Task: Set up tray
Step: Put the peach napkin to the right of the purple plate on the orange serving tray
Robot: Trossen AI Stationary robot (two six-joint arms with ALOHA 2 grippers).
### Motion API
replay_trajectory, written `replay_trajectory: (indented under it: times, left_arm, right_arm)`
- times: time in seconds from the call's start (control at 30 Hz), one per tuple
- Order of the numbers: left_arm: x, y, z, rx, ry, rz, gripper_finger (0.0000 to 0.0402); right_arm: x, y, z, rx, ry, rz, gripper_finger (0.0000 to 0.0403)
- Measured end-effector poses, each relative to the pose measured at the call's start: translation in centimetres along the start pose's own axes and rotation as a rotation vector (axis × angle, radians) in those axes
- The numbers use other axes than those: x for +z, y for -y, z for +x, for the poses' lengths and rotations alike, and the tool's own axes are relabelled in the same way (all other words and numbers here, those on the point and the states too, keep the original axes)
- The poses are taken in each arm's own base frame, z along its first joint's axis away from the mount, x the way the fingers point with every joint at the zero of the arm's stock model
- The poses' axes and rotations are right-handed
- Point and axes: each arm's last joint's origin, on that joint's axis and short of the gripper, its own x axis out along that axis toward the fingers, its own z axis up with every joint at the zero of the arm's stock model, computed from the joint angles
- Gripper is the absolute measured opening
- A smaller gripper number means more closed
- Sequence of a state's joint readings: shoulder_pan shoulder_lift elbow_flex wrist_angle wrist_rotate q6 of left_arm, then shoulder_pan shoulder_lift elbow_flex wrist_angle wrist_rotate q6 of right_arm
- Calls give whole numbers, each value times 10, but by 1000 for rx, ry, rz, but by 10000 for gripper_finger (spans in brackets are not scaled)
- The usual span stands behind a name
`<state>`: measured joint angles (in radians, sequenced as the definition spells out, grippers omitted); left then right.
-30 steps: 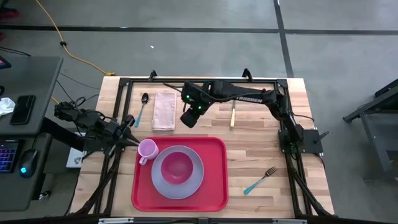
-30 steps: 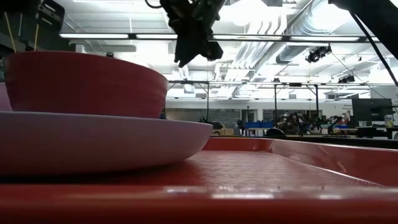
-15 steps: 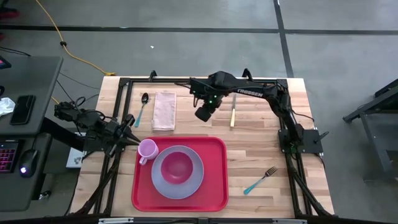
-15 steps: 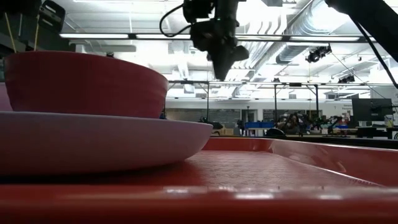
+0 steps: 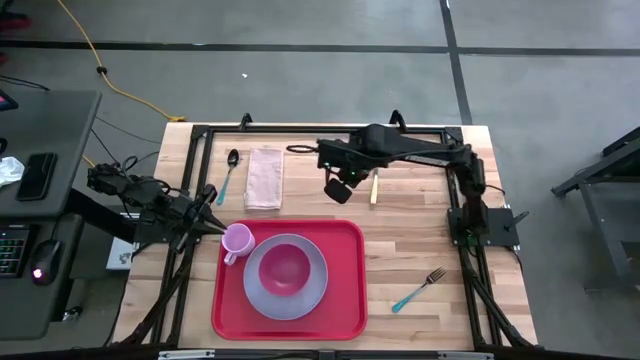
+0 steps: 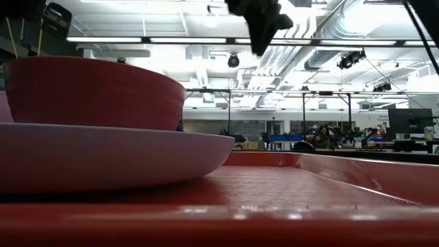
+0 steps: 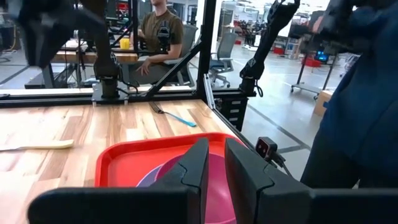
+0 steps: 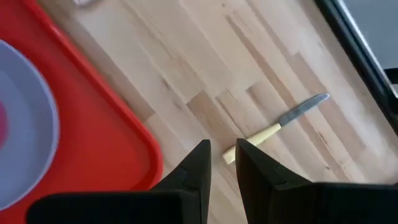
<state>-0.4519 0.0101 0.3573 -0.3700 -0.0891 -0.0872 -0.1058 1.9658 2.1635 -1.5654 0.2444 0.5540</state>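
Observation:
The red tray (image 5: pixel 345 300) lies at the table's near middle. On it a grey plate (image 5: pixel 312 292) carries a dark pink bowl (image 5: pixel 284 268), and a pink cup (image 5: pixel 237 240) stands in the tray's far left corner. My right gripper (image 5: pixel 340 188) hovers slightly open over bare wood beyond the tray's far edge, just left of a cream-handled knife (image 5: pixel 374 188). The right wrist view shows that knife (image 8: pixel 280 124) past the fingers (image 8: pixel 222 155), with the tray's corner (image 8: pixel 93 124) beside it. My left gripper (image 5: pixel 213 224) waits partly open by the tray's left side, close to the cup.
A spoon (image 5: pixel 230 175) and a folded beige napkin (image 5: pixel 264 177) lie on the far left of the table. A blue-handled fork (image 5: pixel 418 290) lies right of the tray. Bare wood shows right of the tray. A person sits beyond the table in the left wrist view.
My right gripper has travelled toward the table's right edge along the far side, from beside the napkin to beside the knife, staying above the table. Nothing on the table has moved.

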Motion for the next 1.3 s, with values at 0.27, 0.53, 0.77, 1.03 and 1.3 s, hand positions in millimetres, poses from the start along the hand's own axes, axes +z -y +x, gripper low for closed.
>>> replay_trajectory:
  times: [0.27,0.53,0.77,1.03,1.3]
  left_arm:
    - [0,0,0,-1,0,0,85]
    - [0,0,0,-2,0,0,85]
    - [-1,0,0,-2,-9,1,85]
    - [-2,1,0,-44,-19,-1,85]
    - [-2,1,0,-44,-19,0,85]
  right_arm:
    - [-19,-1,-33,1,98,32,53]
    - [-28,-11,-41,12,118,23,53]
    - [-31,-15,-42,-13,143,32,53]
    - [-57,0,-18,-113,52,86,53]
    - [-94,24,-6,-29,99,217,53]
